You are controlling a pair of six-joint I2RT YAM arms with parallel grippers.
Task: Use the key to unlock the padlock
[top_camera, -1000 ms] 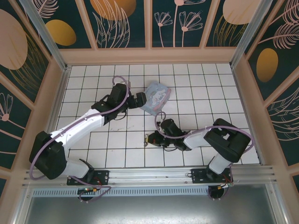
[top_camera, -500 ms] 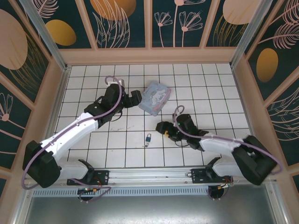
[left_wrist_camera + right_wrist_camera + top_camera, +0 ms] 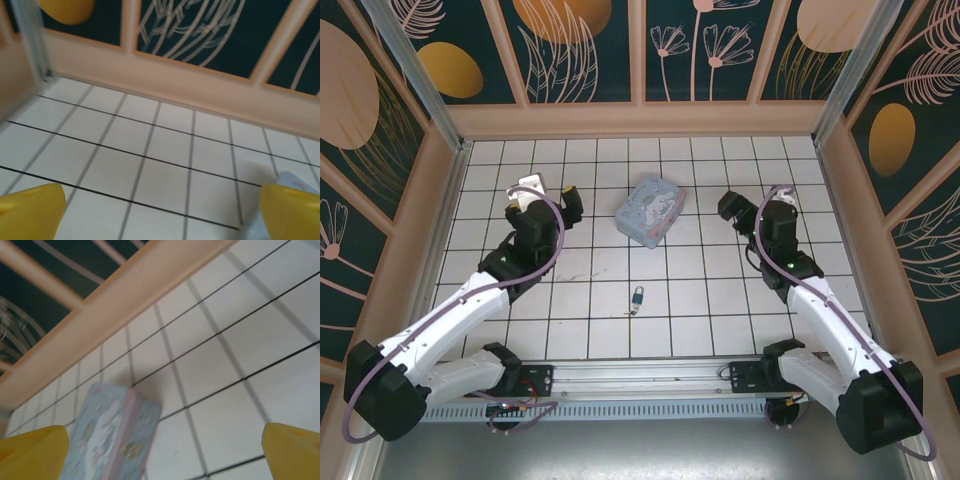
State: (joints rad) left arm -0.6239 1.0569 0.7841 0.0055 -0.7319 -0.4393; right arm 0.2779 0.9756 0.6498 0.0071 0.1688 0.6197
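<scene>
The small blue padlock (image 3: 638, 295) lies on the white tiled floor near the front middle. A tiny pale key (image 3: 631, 311) sits at its near-left end; whether it is in the lock is too small to tell. My left gripper (image 3: 548, 192) (image 3: 162, 215) is open over the far-left tiles, nothing between its yellow fingertips (image 3: 30, 210). My right gripper (image 3: 748, 200) (image 3: 162, 452) is open too, raised over the far-right tiles and facing the tin, its yellow fingertips (image 3: 292, 450) empty. Both grippers are far from the padlock.
A pale blue cartoon-printed tin (image 3: 650, 210) (image 3: 112, 435) stands at the back middle between the two grippers; its corner (image 3: 285, 180) shows beside my left gripper's right finger. Peach walls (image 3: 640, 118) enclose the floor on three sides.
My right gripper opened, left the padlock and key on the floor, and swung back to the far right. My left arm drew away from the tin to the far left.
</scene>
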